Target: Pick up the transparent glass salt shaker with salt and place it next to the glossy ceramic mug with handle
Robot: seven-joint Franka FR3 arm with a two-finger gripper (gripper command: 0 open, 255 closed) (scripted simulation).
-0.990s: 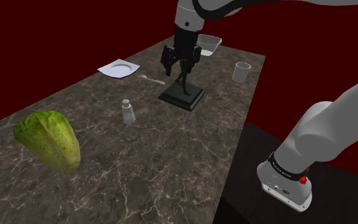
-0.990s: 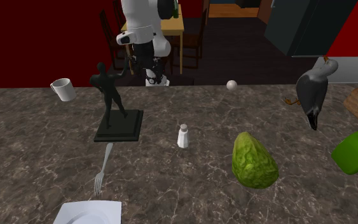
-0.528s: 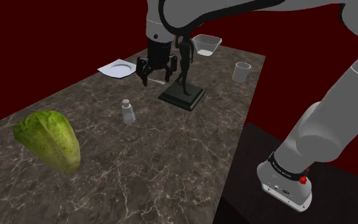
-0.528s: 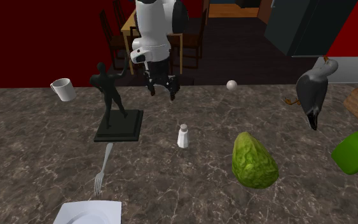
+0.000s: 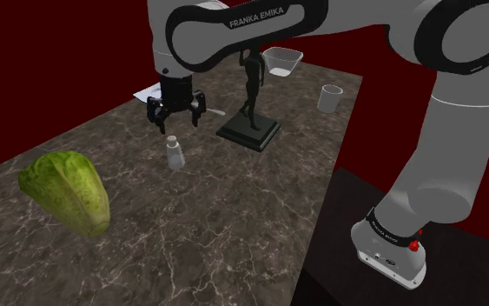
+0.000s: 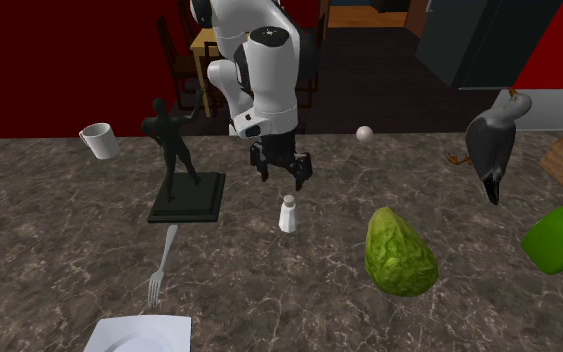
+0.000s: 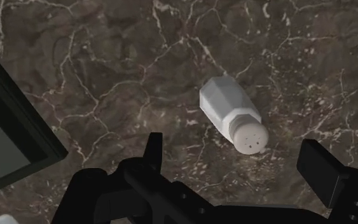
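Salt shaker (image 5: 175,155) stands upright on the marbled counter (image 5: 234,209) below wide-open, empty jaws.

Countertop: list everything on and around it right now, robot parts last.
counter: 1, dark marbled
salt shaker: 1, whitish, mid-counter, upright, below the gripper
mug: 1, white, shoulder view's right, near counter edge
statue: 1, dark, square base, between shaker and mug
lettuce: 1, green, shoulder view's left
plate: 1, white, second exterior view's bottom edge
fork: 1, grey, between plate and statue
square bowl: 1, white, counter's far end in shoulder view
bird figure: 1, grey, second exterior view's right
bottle: 1, green, second exterior view's right edge
ball: 1, pale, behind the shaker in second exterior view
gripper: 1, black, open, above shaker, not touching
arm: 1, white with dark joints, reaching over the counter
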